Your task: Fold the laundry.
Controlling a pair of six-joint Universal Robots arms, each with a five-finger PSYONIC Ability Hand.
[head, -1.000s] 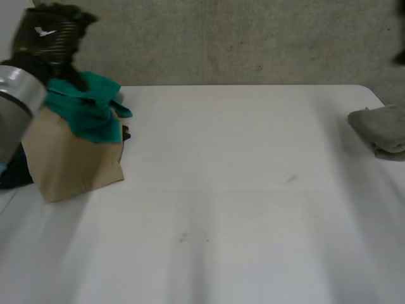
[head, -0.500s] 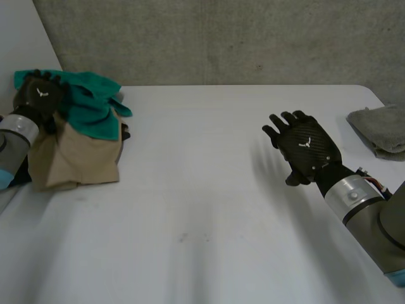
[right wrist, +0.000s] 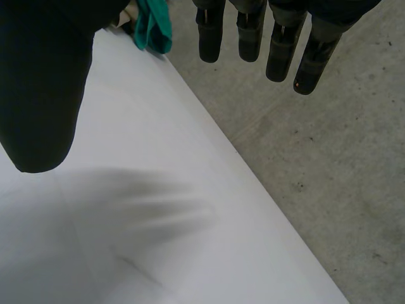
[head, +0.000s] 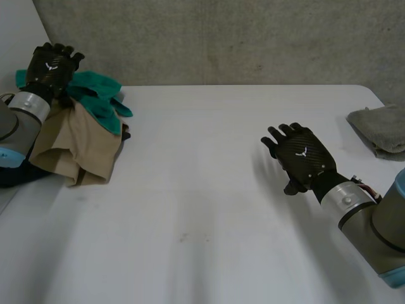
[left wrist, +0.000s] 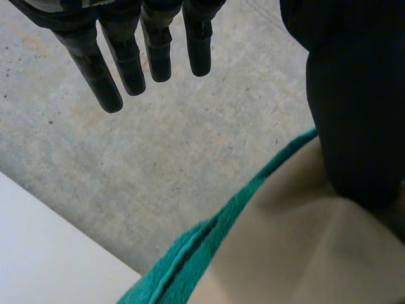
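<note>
Teal cloth [head: 95, 101] over tan cloth [head: 82, 149], far left on the tabletop [head: 209, 190].
My left robot hand [head: 49, 65] sits atop them, fingers straight; my right robot hand [head: 302, 158] hovers spread and empty mid-tabletop.

Left hand [head: 52, 63] higher (tan cloth [head: 82, 149] too)

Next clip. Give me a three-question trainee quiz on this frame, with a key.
1. True or false: the right hand holds a cloth.
2. Which cloth lies at the table's right edge? A red cloth, B blue cloth, C grey cloth.
3. Fill in: the left hand is at a pile of a tan cloth and a ___ one.
Key: 1 false; 2 C; 3 green.
</note>
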